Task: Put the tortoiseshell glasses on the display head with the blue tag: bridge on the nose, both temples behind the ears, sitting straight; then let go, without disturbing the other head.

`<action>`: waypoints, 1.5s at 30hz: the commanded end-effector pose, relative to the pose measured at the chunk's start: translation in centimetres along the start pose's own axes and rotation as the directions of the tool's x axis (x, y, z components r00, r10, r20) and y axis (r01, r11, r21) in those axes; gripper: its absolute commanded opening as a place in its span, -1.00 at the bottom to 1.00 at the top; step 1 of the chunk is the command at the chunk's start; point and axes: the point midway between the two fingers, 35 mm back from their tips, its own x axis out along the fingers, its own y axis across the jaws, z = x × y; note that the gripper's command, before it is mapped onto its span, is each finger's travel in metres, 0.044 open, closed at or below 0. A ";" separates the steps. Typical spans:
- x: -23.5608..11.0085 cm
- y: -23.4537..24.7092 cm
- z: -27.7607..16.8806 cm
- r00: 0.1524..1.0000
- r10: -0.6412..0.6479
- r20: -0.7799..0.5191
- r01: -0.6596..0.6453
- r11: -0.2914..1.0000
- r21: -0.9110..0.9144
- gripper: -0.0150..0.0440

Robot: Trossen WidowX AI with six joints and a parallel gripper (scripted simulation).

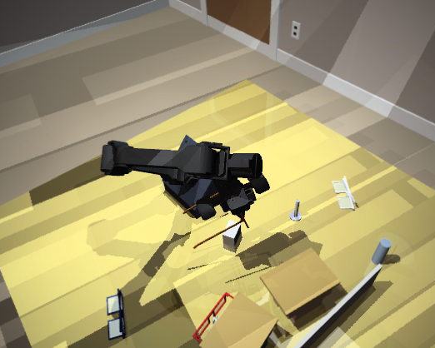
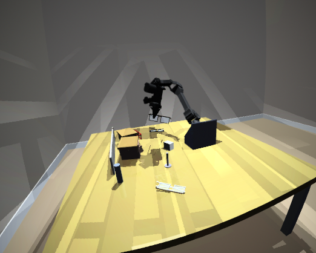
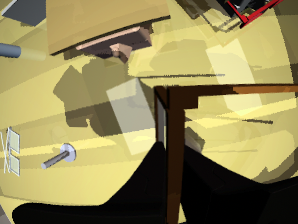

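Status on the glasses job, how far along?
Done: pickup. The claw is shut on the tortoiseshell glasses, which hang in the air above the table. In hand: carrying them, apart from the two box-shaped display heads. Left: find the blue tag (not visible here), seat bridge and temples straight, let go.
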 end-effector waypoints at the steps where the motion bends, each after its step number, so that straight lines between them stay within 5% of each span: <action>1: -0.9 -1.4 -0.2 1.000 0.015 0.027 -0.012 0.990 -0.138 -0.49; 20: -3.3 -6.3 -1.9 0.989 0.085 0.123 0.016 0.756 -0.654 -0.49; 45: -4.5 -11.7 -5.3 0.954 0.161 0.252 0.233 0.124 -0.964 -0.49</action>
